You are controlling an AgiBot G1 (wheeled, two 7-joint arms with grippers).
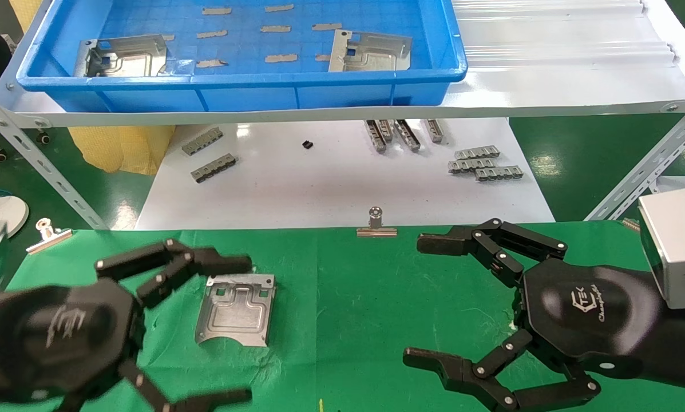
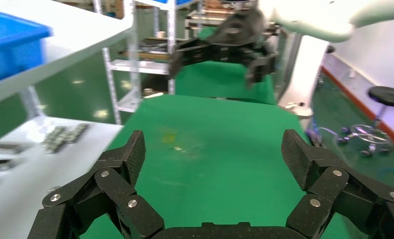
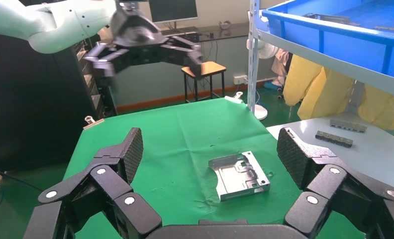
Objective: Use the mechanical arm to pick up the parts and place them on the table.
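My left black linkage-fingered gripper (image 1: 205, 332) hovers spread and empty over the wrinkled green cloth table (image 1: 342, 320), just beside one flat silvery stamped plate (image 1: 237, 309) lying there. I judge that part delivered; next comes reaching up for the two plates (image 1: 122, 56) (image 1: 368, 51) in the blue plastic tray (image 1: 239, 86), clearing the white shelf edge (image 1: 491, 100). My right gripper (image 1: 428, 303) hangs spread wide, empty.

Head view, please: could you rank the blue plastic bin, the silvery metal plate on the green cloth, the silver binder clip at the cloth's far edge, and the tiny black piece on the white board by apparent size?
1. Blue plastic bin
2. Silvery stamped metal plate on the green cloth
3. Silver binder clip
4. Tiny black piece on the white board

The gaps are wide, so nearness to the camera does not affect the order.
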